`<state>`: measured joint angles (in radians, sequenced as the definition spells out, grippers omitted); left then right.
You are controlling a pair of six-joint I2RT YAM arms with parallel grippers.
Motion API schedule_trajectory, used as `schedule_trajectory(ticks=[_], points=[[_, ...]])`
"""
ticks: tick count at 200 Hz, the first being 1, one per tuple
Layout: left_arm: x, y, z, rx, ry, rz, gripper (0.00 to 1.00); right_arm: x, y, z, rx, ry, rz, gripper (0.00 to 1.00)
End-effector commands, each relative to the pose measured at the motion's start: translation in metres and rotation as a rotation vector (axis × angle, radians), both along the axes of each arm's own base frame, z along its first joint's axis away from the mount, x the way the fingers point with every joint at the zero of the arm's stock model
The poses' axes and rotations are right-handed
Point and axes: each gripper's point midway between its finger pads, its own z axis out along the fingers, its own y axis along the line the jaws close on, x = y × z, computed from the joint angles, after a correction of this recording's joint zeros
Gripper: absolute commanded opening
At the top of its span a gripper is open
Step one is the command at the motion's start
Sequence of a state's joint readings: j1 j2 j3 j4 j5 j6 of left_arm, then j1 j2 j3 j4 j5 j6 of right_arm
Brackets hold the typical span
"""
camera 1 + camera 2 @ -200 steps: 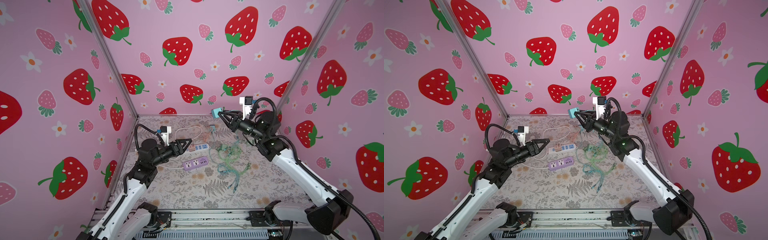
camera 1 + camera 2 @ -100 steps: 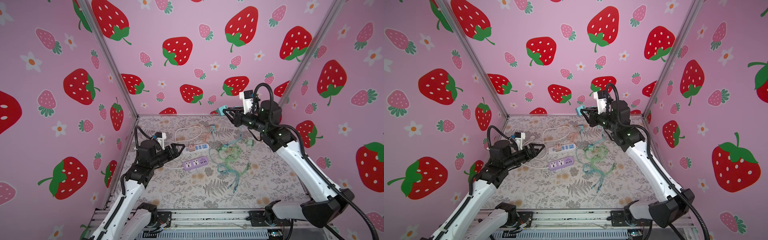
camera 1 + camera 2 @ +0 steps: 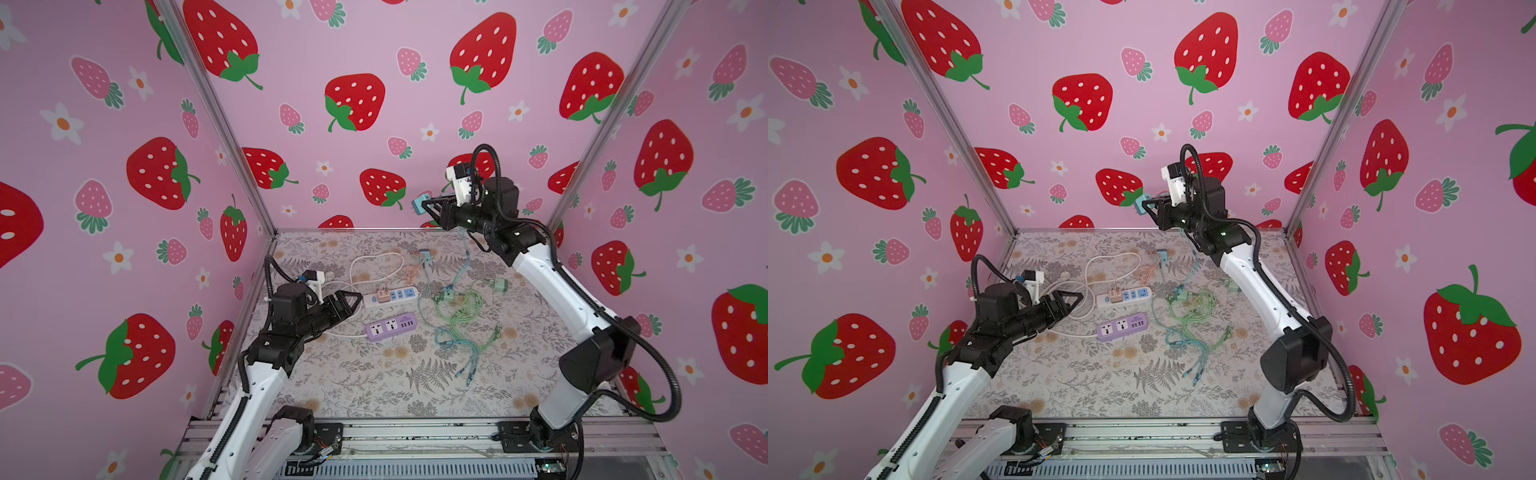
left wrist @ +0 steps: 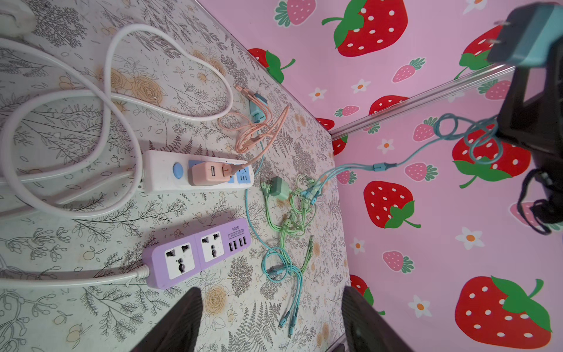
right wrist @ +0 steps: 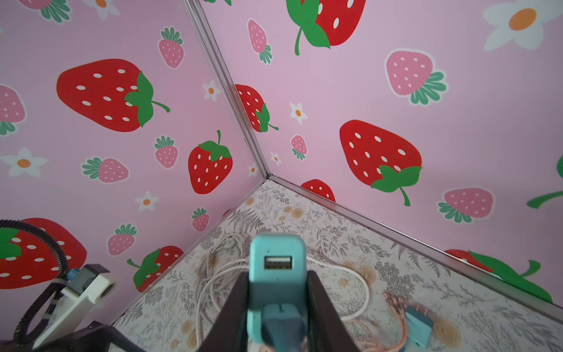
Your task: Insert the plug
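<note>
Teal plug [image 5: 277, 268] gripped by right hand [image 3: 428, 207] high near the back wall [image 3: 415, 50]; left hand [image 3: 353, 301] spread well above the table.

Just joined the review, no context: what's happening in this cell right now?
The right gripper is shut on a teal USB charger, held high above the table with its teal cable trailing down. The left gripper is open and empty, raised well above the table and some way from the white power strip, which already carries a peach adapter. The purple power strip has both sockets free. The charger is not yet plugged in.
</note>
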<state>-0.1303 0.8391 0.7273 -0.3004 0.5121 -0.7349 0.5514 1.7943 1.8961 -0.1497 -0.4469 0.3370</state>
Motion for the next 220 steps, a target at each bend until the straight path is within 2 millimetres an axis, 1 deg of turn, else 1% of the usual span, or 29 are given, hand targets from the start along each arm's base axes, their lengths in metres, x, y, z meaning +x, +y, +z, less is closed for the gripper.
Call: schedule_trajectory(ticks=[1, 14, 16, 26, 31, 34, 36, 49, 59, 63, 67, 77, 79, 82, 85, 91, 105, 122, 138, 153, 170, 201, 220], points=[[-0.005, 0.005, -0.013, 0.016, 0.032, 0.018, 0.75, 0.020, 0.019, 0.014, 0.006, -0.096, 0.044, 0.16], [-0.007, 0.005, -0.017, 0.016, 0.041, 0.018, 0.75, 0.038, 0.029, 0.013, -0.009, -0.116, 0.040, 0.16], [-0.007, 0.005, -0.017, 0.016, 0.042, 0.019, 0.75, 0.040, 0.030, 0.015, -0.009, -0.125, 0.040, 0.16], [-0.009, 0.006, -0.021, 0.021, 0.049, 0.018, 0.75, 0.054, 0.037, 0.011, -0.023, -0.140, 0.034, 0.16], [-0.010, 0.006, -0.022, 0.024, 0.052, 0.018, 0.75, 0.060, 0.040, 0.013, -0.021, -0.154, 0.030, 0.15], [-0.010, 0.006, -0.023, 0.025, 0.053, 0.019, 0.75, 0.061, 0.041, 0.017, -0.018, -0.166, 0.029, 0.15], [-0.010, 0.007, -0.023, 0.025, 0.053, 0.019, 0.75, 0.064, 0.042, 0.015, -0.019, -0.168, 0.031, 0.15], [-0.012, 0.008, -0.026, 0.033, 0.063, 0.022, 0.75, 0.070, 0.049, 0.016, 0.001, -0.188, 0.047, 0.14], [-0.013, 0.009, -0.028, 0.035, 0.068, 0.027, 0.75, 0.071, 0.055, 0.012, 0.025, -0.178, 0.068, 0.14], [-0.013, 0.009, -0.029, 0.038, 0.067, 0.030, 0.75, 0.072, 0.057, 0.005, 0.029, -0.161, 0.082, 0.14], [-0.013, 0.010, -0.030, 0.038, 0.069, 0.033, 0.75, 0.071, 0.061, 0.001, 0.036, -0.149, 0.096, 0.14], [-0.012, 0.011, -0.032, 0.041, 0.074, 0.045, 0.75, 0.068, 0.069, -0.019, 0.030, -0.111, 0.126, 0.13], [-0.012, 0.012, -0.033, 0.042, 0.076, 0.048, 0.75, 0.066, 0.071, -0.020, 0.030, -0.110, 0.130, 0.13], [-0.011, 0.013, -0.034, 0.045, 0.079, 0.054, 0.75, 0.066, 0.074, -0.030, 0.020, -0.094, 0.137, 0.13], [-0.011, 0.013, -0.035, 0.047, 0.082, 0.059, 0.75, 0.063, 0.076, -0.034, 0.016, -0.090, 0.146, 0.13], [-0.009, 0.015, -0.037, 0.053, 0.088, 0.069, 0.75, 0.058, 0.081, -0.049, -0.001, -0.068, 0.162, 0.13], [-0.006, 0.018, -0.045, 0.066, 0.106, 0.086, 0.75, 0.045, 0.091, -0.076, -0.026, -0.035, 0.206, 0.13], [-0.001, 0.019, -0.054, 0.070, 0.128, 0.095, 0.74, 0.033, 0.096, -0.103, -0.056, 0.010, 0.228, 0.13], [0.003, 0.018, -0.063, 0.069, 0.148, 0.093, 0.73, 0.023, 0.094, -0.123, -0.075, 0.044, 0.252, 0.13], [0.008, 0.017, -0.070, 0.068, 0.163, 0.096, 0.72, 0.014, 0.090, -0.136, -0.099, 0.053, 0.275, 0.13], [0.014, 0.017, -0.080, 0.074, 0.181, 0.101, 0.71, 0.007, 0.082, -0.143, -0.114, 0.060, 0.290, 0.13], [0.030, 0.019, -0.103, 0.100, 0.226, 0.117, 0.68, 0.005, 0.064, -0.146, -0.119, 0.079, 0.268, 0.13], [0.042, 0.019, -0.115, 0.112, 0.249, 0.120, 0.66, 0.001, 0.056, -0.144, -0.116, 0.082, 0.269, 0.13]])
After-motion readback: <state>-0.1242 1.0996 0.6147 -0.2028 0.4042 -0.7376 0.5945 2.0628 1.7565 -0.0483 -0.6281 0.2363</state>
